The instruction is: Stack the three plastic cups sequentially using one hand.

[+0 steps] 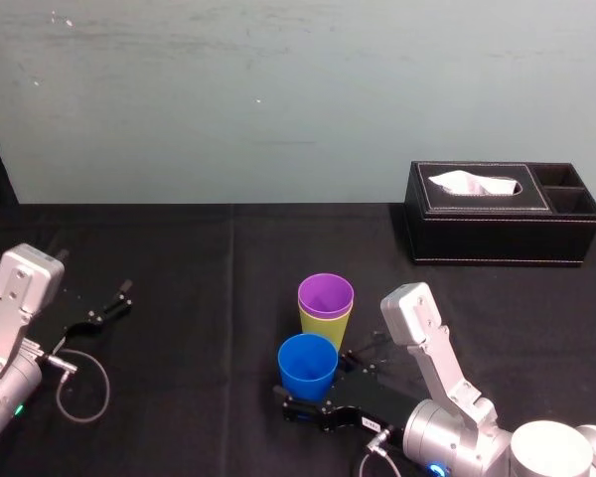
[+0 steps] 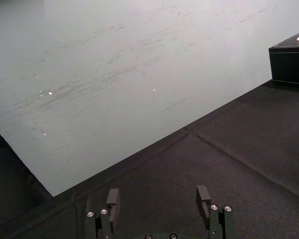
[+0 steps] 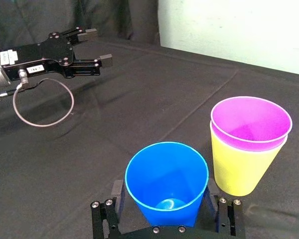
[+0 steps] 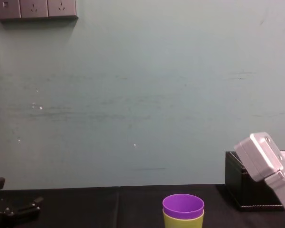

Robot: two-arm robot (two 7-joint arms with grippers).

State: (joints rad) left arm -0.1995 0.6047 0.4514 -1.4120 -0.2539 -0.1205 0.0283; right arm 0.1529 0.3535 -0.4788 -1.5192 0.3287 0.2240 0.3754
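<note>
The purple cup [image 1: 325, 295] sits nested inside the lime-green cup [image 1: 323, 329], upright near the middle of the black table. Just in front of them stands the blue cup [image 1: 307, 364], upright and empty. My right gripper [image 1: 318, 386] is low on the table, open, with one finger on each side of the blue cup [image 3: 167, 181]. In the right wrist view the purple cup [image 3: 250, 122] and green cup [image 3: 239, 169] stand close beside the blue one. My left gripper [image 1: 104, 308] rests far to the left, open with nothing between its fingers [image 2: 203, 195].
A black tissue box [image 1: 502, 214] stands at the back right by the wall. A loop of cable [image 1: 84, 388] hangs beside the left arm. The black cloth between the left gripper and the cups is bare.
</note>
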